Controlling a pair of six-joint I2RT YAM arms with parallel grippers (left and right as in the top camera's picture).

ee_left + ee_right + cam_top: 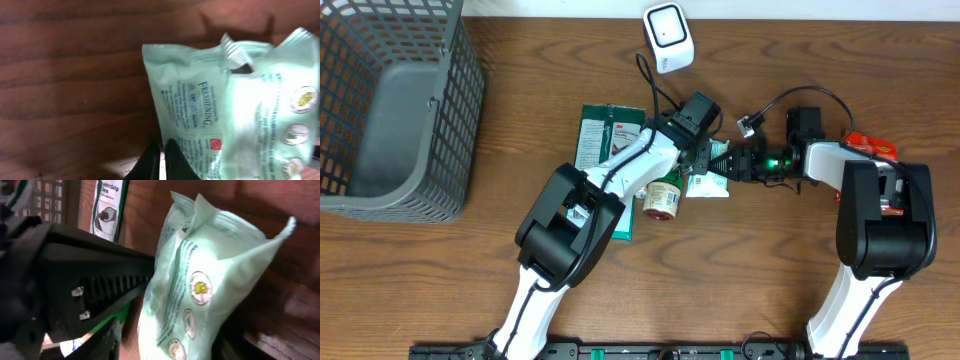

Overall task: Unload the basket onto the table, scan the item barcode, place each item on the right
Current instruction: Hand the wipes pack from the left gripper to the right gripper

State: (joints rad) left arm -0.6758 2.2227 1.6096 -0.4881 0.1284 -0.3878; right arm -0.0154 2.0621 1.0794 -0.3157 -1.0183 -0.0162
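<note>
Wood tabletop (720, 290). Grey basket (405, 130) sits far left of the scanner (668, 38). Green packet (603, 135) lies flat, below-left of the scanner. Mint pouch (710, 185) is below and slightly right of the scanner, long axis roughly up-down, crimped end at the top in both wrist views. Left gripper (161, 157) is clenched on the mint pouch's lower edge. Right gripper (167, 345) jaws straddle it; can't tell if they're pressing. Small jar (662, 198) is straight below the scanner.

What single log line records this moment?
left gripper: shut on packet | right gripper: open around packet | scanner: standing apart
</note>
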